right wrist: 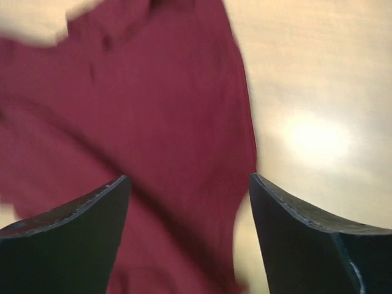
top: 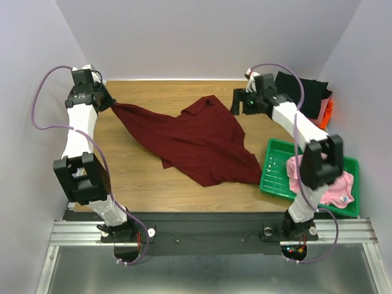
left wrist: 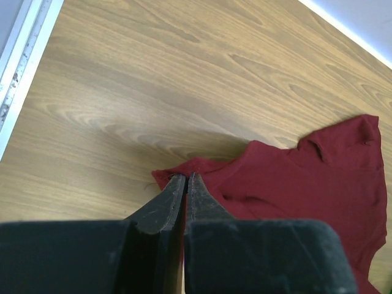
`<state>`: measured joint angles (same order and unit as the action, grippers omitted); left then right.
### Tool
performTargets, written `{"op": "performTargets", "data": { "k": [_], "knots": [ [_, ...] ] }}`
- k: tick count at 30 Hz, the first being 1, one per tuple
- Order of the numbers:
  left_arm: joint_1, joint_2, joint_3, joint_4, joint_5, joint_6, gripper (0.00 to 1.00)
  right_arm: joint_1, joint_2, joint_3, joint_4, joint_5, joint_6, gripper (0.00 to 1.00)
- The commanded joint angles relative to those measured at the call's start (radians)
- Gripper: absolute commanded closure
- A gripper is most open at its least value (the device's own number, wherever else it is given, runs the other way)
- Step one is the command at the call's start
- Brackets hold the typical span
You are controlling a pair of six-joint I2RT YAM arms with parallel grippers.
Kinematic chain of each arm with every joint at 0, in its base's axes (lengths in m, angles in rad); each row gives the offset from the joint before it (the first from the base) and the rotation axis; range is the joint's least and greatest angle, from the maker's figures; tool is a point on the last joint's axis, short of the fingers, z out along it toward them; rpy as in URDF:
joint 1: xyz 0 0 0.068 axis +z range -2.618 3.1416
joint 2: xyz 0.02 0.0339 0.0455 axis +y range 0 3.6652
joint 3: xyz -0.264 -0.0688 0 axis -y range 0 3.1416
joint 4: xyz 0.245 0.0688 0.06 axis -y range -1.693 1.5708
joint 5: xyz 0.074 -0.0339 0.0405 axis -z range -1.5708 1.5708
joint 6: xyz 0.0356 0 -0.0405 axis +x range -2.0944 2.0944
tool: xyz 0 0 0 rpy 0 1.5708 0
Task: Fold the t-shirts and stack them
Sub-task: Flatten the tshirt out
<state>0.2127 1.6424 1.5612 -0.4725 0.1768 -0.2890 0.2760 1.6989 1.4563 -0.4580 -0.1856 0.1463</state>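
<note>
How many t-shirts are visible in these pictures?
4. A maroon shirt lies spread in the middle, a pink shirt is in the green tray, a black shirt sits at the far right corner, and an orange shirt peeks out beside it. Others may be hidden there.

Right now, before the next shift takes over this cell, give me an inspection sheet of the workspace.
Surface: wooden table, no damage seen.
Job's things: maroon shirt spread rumpled mid-table; pink shirt in the tray; black shirt and orange shirt piled at the far right corner.
Clutter: green tray near right; otherwise nothing seen.
Grippers: left gripper, jaws shut on the maroon shirt's corner; right gripper, jaws open above that shirt, holding nothing.
Cables: purple cables loop off both arms.
Surroundings: pale walls; metal rail at the near edge.
</note>
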Motion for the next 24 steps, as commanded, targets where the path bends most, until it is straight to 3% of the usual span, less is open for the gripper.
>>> {"op": "performTargets", "data": {
  "k": [1, 8, 16, 24],
  "knots": [
    [0.007, -0.053, -0.030, 0.040, -0.007, 0.005, 1.00, 0.003, 0.209, 0.246, 0.185, -0.099, 0.055, 0.18],
    [0.007, -0.096, -0.124, 0.071, 0.009, -0.028, 1.00, 0.022, 0.583, 0.615, 0.209, -0.179, 0.087, 0.19],
    [0.007, -0.112, -0.201, 0.091, 0.015, -0.042, 1.00, 0.057, 0.815, 0.887, 0.223, -0.219, 0.105, 0.19],
    [0.007, -0.081, -0.165, 0.069, 0.021, -0.036, 1.00, 0.080, 0.935, 0.952, 0.249, -0.190, 0.096, 0.19]
  ]
}}
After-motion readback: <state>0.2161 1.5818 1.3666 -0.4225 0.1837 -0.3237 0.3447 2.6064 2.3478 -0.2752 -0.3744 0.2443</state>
